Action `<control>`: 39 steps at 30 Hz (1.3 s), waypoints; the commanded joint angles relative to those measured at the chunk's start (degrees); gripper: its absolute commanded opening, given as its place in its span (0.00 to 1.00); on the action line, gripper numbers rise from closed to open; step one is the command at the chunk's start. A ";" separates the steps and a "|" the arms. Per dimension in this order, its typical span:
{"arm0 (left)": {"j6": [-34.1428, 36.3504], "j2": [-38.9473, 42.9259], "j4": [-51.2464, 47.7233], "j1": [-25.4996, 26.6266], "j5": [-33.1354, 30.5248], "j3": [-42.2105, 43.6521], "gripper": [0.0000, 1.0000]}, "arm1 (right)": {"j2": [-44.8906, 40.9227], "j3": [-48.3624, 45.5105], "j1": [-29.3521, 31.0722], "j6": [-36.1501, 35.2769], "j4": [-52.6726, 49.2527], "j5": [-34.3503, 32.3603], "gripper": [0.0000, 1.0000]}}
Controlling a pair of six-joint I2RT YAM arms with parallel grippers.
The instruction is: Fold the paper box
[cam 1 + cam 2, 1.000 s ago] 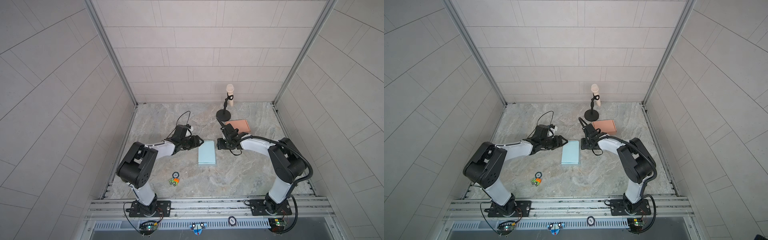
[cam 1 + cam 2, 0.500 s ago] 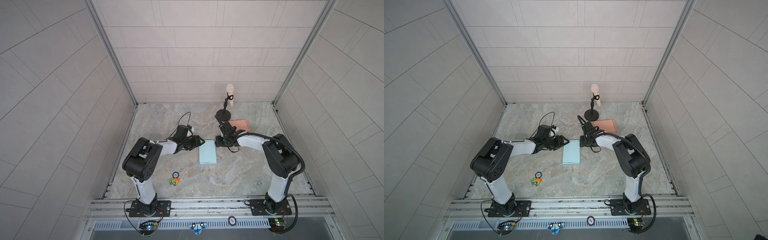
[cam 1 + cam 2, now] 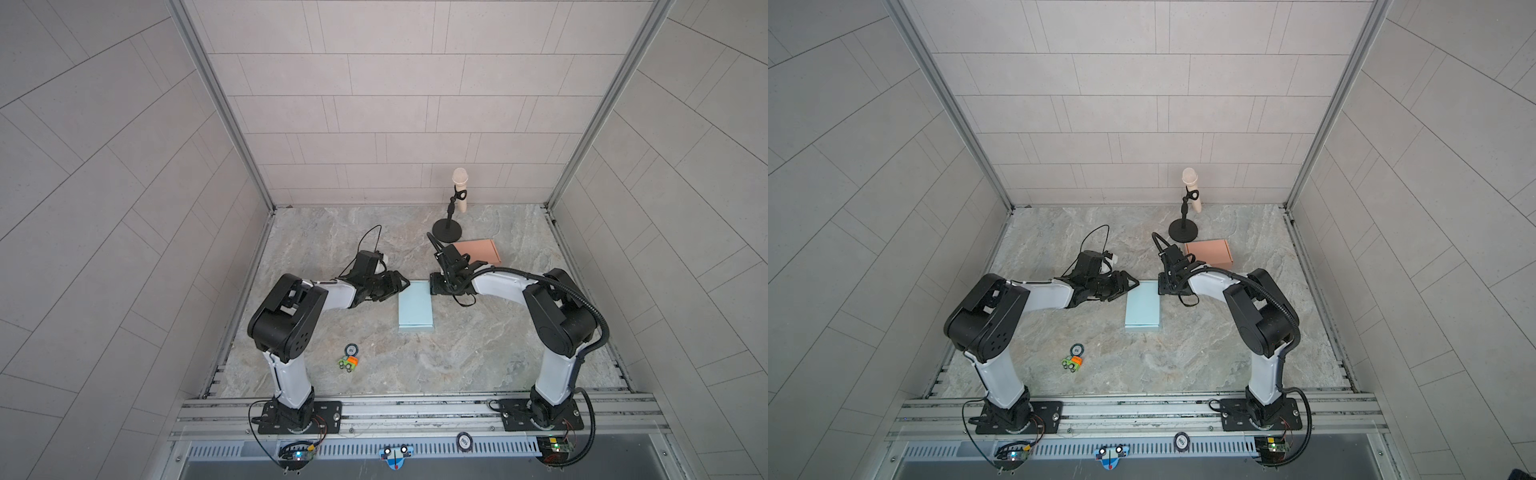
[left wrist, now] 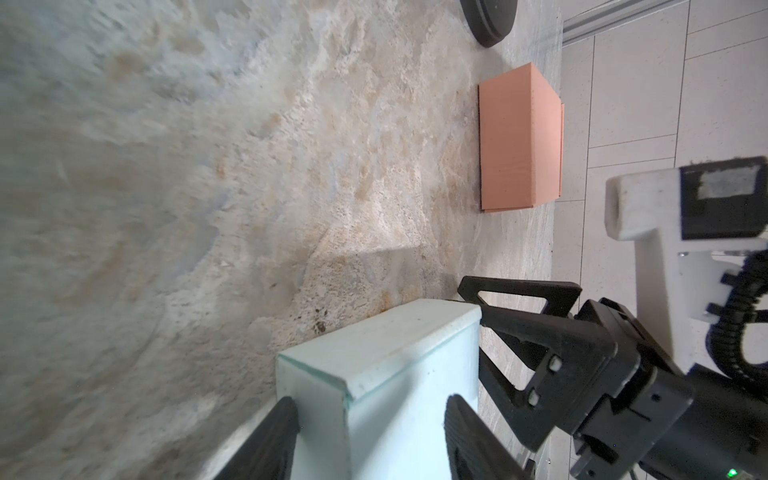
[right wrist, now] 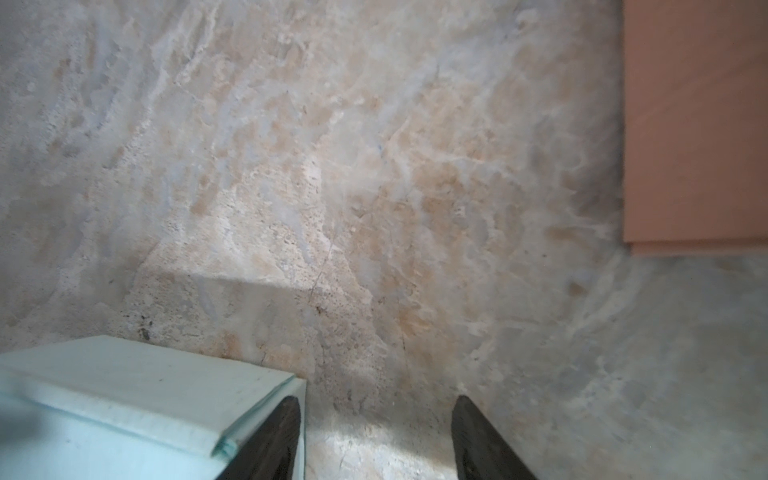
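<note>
The paper box is light blue and lies flat and closed in the middle of the table. My left gripper is at its far left corner. In the left wrist view the open fingers straddle that corner of the box, one beside a side wall and one over a face. My right gripper is at the far right corner. In the right wrist view it is open, with only table between the fingers. One finger is against the box's corner.
A salmon box lies behind my right gripper. A microphone on a black stand is at the back. A small toy car and a round token lie at the front left.
Both arms' elbows have swung a little toward the back. Both grippers stay at the box's far corners with their jaws as wide as before.
</note>
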State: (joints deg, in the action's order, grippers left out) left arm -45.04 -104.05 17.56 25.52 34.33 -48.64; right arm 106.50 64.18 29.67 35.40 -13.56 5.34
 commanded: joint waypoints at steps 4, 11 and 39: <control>1.51 2.31 2.09 -1.19 3.20 1.85 0.63 | -3.77 -4.60 -0.56 0.20 2.82 4.91 0.62; 5.13 7.92 -2.91 -1.72 1.69 6.29 0.71 | -9.16 -10.78 -1.58 0.34 1.96 3.48 0.63; 1.55 11.41 -1.11 10.45 -2.33 10.27 0.65 | -10.80 -12.63 8.34 5.55 3.35 3.35 0.63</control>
State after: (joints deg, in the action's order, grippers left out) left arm -44.16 -92.29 13.43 34.54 30.15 -36.12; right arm 95.90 50.68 35.48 39.90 -10.57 4.97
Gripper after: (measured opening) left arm 0.653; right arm 0.627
